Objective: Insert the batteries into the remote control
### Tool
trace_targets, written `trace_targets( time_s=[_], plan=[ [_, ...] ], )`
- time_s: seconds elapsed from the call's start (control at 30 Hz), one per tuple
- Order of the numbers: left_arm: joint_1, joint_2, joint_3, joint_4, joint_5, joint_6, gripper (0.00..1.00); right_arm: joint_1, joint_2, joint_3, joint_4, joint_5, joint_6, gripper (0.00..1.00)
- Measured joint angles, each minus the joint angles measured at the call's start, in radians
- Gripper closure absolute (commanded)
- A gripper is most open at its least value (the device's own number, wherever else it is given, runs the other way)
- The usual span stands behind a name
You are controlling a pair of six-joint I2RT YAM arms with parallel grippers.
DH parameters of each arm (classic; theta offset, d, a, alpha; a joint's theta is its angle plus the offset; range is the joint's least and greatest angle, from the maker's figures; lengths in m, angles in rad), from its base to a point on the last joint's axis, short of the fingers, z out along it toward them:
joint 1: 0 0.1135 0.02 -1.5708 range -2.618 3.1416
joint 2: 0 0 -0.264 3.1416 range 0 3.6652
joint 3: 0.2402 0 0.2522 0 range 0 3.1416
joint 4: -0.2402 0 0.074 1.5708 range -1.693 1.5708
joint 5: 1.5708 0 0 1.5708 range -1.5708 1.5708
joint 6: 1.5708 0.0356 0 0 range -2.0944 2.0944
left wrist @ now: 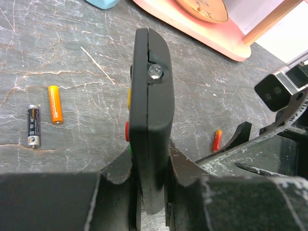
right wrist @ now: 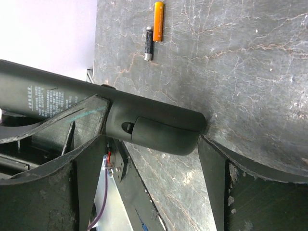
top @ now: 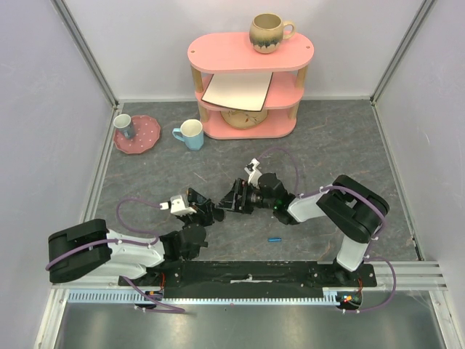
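Observation:
The remote control (left wrist: 150,96), a slim black bar, stands edge-on in my left gripper (left wrist: 149,161), which is shut on its lower part. Coloured buttons show along its left edge. In the right wrist view the remote control's rounded end (right wrist: 159,130) lies between the wide-spread fingers of my right gripper (right wrist: 153,120), which is open. A red-orange battery (left wrist: 217,140) lies on the table to the right of the remote. A blue battery (top: 275,238) lies near the front edge, below the right arm. In the top view both grippers (top: 207,211) (top: 231,200) meet mid-table.
An orange battery (left wrist: 55,104) and a black battery (left wrist: 32,126) lie left of the remote. At the back stand a pink shelf (top: 247,54) with a mug (top: 269,33) on top, a blue mug (top: 190,134) and a pink plate (top: 145,137).

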Motion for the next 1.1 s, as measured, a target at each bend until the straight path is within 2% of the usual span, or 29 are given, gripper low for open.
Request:
trace_targets(
  time_s=[0.5,0.93,1.1],
  plan=[
    [0.000,0.000,-0.006,0.003,0.012,-0.025,0.98,0.011,0.035,0.096,-0.172,0.009,-0.066,0.23],
    [0.000,-0.003,-0.013,0.007,-0.002,-0.029,0.98,0.016,0.042,0.132,-0.219,0.019,-0.076,0.28],
    [0.000,-0.005,-0.014,0.007,-0.006,-0.029,0.98,0.020,0.042,0.135,-0.222,0.025,-0.075,0.35]
  ],
)
